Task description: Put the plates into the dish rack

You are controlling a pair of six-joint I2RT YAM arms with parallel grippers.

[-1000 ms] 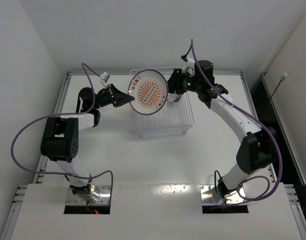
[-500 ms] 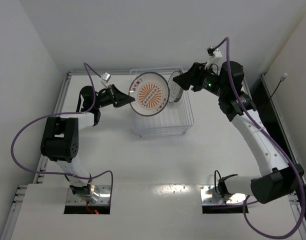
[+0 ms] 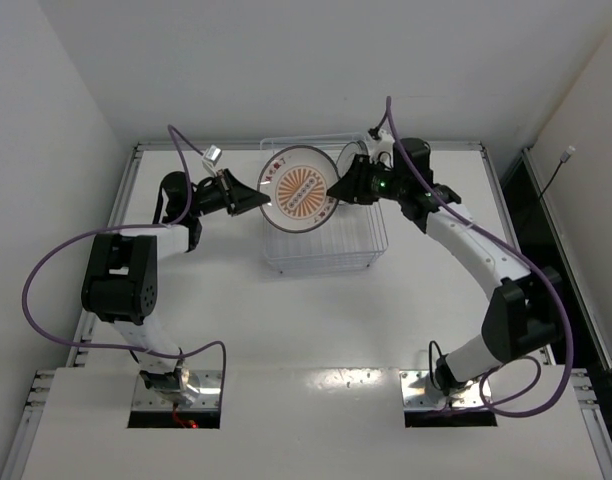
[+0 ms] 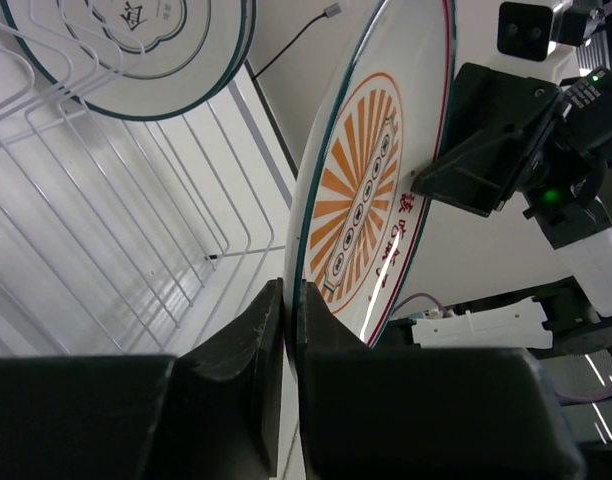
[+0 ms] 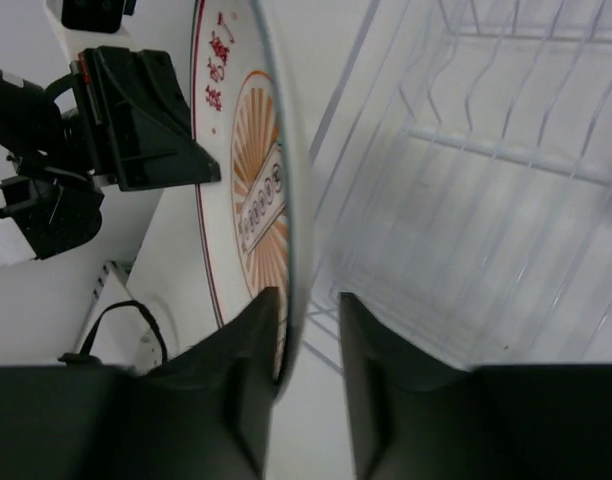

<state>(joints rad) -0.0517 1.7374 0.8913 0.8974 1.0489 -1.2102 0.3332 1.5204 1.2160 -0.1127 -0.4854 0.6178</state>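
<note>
The orange sunburst plate (image 3: 298, 188) hangs on edge above the dish rack (image 3: 326, 245). My left gripper (image 3: 258, 198) is shut on its left rim; in the left wrist view the jaws (image 4: 289, 290) pinch the rim of the plate (image 4: 371, 190). My right gripper (image 3: 336, 190) is at the plate's right rim. In the right wrist view its open jaws (image 5: 308, 300) straddle the plate's rim (image 5: 256, 190), with a gap on the right side. A green-rimmed plate (image 4: 136, 40) stands in the rack, partly hidden behind my right gripper in the top view (image 3: 346, 155). The grey-rimmed plate is out of view.
The rack's wire tines (image 5: 506, 150) lie below and to the left of my right gripper. A raised frame edges the table (image 3: 136, 150) at the back and left. White walls stand close behind.
My right gripper left the green-rimmed plate standing in the rack, drew back to the right, then came in to the sunburst plate's right rim. My left gripper has held the plate still.
</note>
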